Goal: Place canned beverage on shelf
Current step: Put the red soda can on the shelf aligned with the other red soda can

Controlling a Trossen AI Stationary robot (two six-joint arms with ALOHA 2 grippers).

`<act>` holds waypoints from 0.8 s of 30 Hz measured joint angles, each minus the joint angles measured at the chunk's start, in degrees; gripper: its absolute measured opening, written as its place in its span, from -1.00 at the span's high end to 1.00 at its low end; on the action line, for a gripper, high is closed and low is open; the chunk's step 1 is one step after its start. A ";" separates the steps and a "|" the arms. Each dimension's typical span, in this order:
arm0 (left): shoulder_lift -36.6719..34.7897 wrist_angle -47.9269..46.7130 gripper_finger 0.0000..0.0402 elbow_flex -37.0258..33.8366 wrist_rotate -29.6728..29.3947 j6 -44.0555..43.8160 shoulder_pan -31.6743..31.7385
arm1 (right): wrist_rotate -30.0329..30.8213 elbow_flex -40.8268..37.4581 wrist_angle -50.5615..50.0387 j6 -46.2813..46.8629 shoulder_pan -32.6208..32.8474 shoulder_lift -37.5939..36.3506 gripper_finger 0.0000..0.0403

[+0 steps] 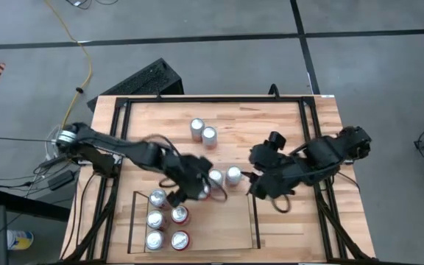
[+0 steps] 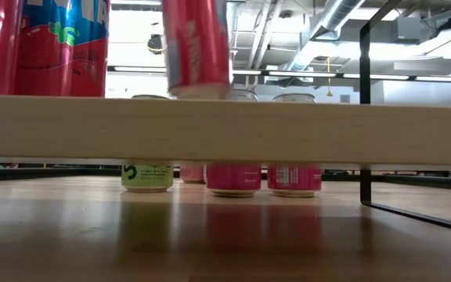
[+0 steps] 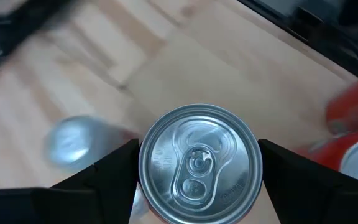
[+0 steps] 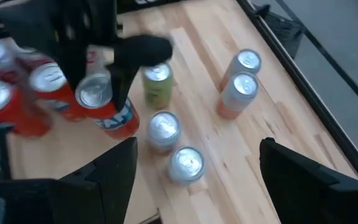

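Note:
My left gripper (image 1: 197, 185) is shut on a red and blue can (image 4: 107, 112), whose silver top (image 3: 197, 165) fills the left wrist view. It hangs at the middle of the far edge of the shelf (image 1: 219, 224), a low bay with black rails that holds several upright cans (image 1: 155, 219). In the low view the held can (image 2: 196, 47) shows blurred above the shelf's front plank (image 2: 225, 129). My right gripper (image 1: 255, 184) stands open to the right of it, above the table, with nothing between its fingers. My left gripper pinches the can's upper end (image 3: 146, 163) between its two fingers, one on each opposite side just under the rim. The fingers (image 4: 79, 56) come from above, slanting down from the table's left. The can stays about upright, top up; whether its base touches anything cannot be told.
Two silver-topped cans (image 1: 216, 177) (image 1: 233, 174) stand close behind the held can, between the two grippers. A green can (image 4: 157, 81) stands beside them, and two more cans (image 1: 203, 132) farther back. A black metal frame (image 1: 304, 118) rims the tabletop.

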 joint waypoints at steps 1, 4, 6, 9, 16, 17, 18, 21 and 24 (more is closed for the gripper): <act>0.96 0.00 -0.35 0.00 0.08 0.23 -0.55 | 0.07 0.06 -0.50 0.07 0.24 -0.29 -0.54; 3.79 -0.20 -0.35 0.77 1.28 -0.79 -1.83 | 0.74 0.05 -0.97 1.07 1.18 -0.14 -0.54; 5.23 0.25 -0.35 1.85 1.42 -1.37 -2.24 | 1.16 -0.05 -0.97 1.03 1.58 0.08 -0.54; 5.74 1.97 -0.35 2.58 2.02 -1.35 -2.80 | 1.45 -0.02 -1.02 0.85 2.27 -0.13 -0.54; 5.74 1.62 -0.35 2.62 4.43 -0.79 -3.45 | 1.77 0.01 -0.99 0.83 3.72 -0.02 -0.54; 5.74 1.61 -0.35 2.62 4.67 -0.35 -3.67 | 1.82 0.01 -0.99 0.82 3.72 -0.05 -0.54; 5.74 1.58 -0.35 2.62 4.91 0.40 -3.92 | 1.82 0.01 -0.99 0.81 3.72 -0.05 -0.54; 5.74 1.60 -0.35 2.62 5.00 3.90 -4.50 | 1.81 0.01 -0.98 0.82 3.72 -0.05 -0.54; 5.74 2.05 -0.35 2.62 5.34 4.65 -4.56 | 1.82 0.01 -0.99 0.81 3.71 -0.05 -0.54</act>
